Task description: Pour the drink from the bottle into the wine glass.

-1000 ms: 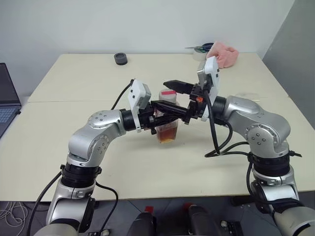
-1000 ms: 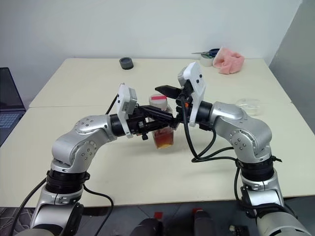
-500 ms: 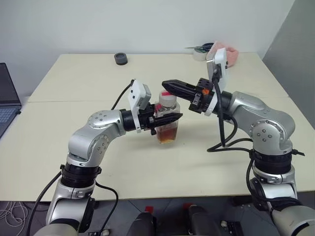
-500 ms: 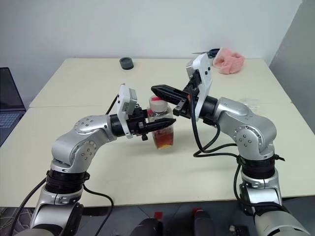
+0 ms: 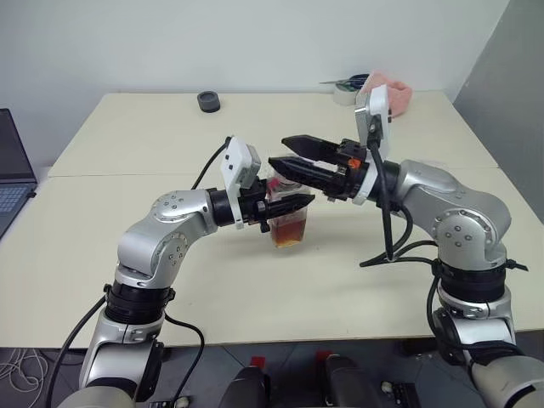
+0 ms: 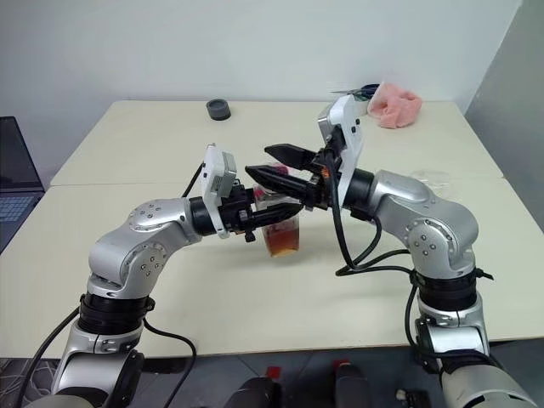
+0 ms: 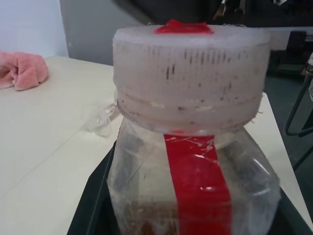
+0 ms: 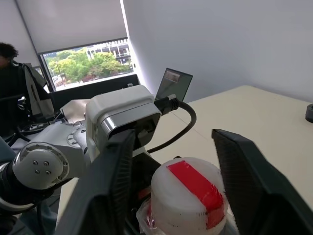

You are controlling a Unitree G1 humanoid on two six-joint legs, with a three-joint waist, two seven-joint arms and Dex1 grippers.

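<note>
The bottle (image 5: pixel 289 212) is held upright above mid-table, clear plastic with a red label strip (image 7: pixel 195 186) and a whitish cap (image 8: pixel 183 196) with red tape on top. The amber drink (image 5: pixel 289 231) fills its bottom. My left gripper (image 5: pixel 297 202) reaches in from the left, shut on the bottle just below the cap. From the right, my right gripper (image 5: pixel 279 151) hangs open at cap height, one finger (image 8: pixel 107 186) on each side of the cap and apart from it. A faint clear shape that I take for the wine glass (image 6: pixel 429 178) lies low on the table beyond my right arm.
A laptop (image 5: pixel 8 170) sits at the table's left edge. At the far edge are a black round object (image 5: pixel 208 102), a pink cloth (image 5: pixel 389 89) and a tape roll (image 5: pixel 344 92). A person (image 8: pixel 7 54) shows beside a window in the right wrist view.
Half a second ago the right gripper was shut above the cap; now its fingers have spread and straddle the cap. The left gripper and the bottle have stayed put.
</note>
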